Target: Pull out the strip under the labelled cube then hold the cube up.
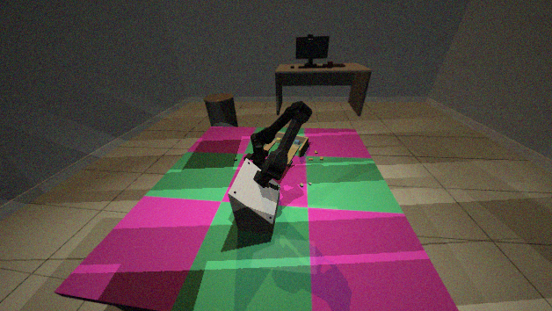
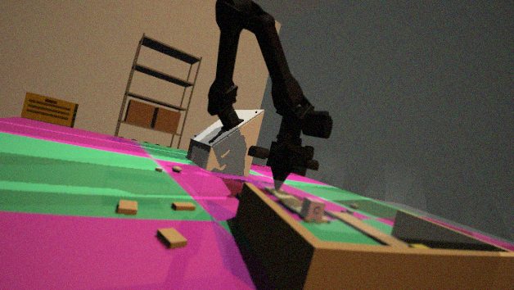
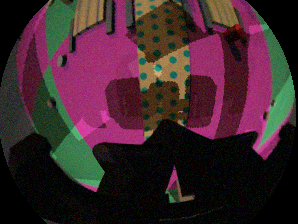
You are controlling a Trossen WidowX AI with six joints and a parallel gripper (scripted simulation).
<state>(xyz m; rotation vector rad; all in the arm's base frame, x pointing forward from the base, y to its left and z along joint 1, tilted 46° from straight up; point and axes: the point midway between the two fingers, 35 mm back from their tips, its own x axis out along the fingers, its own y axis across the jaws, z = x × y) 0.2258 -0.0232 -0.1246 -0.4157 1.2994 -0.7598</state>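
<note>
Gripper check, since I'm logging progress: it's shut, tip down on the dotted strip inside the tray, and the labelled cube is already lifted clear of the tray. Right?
Not quite. The gripper is shut, tip on the dotted strip, but it holds nothing. The exterior view shows the labelled cube sitting low inside the tray, not lifted.

High rear, low side, wrist-down views

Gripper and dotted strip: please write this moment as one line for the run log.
gripper: shut, holds nothing | tip: down at dotted strip in tray | labelled cube: on the strip, not lifted | phase: strip pull
</note>
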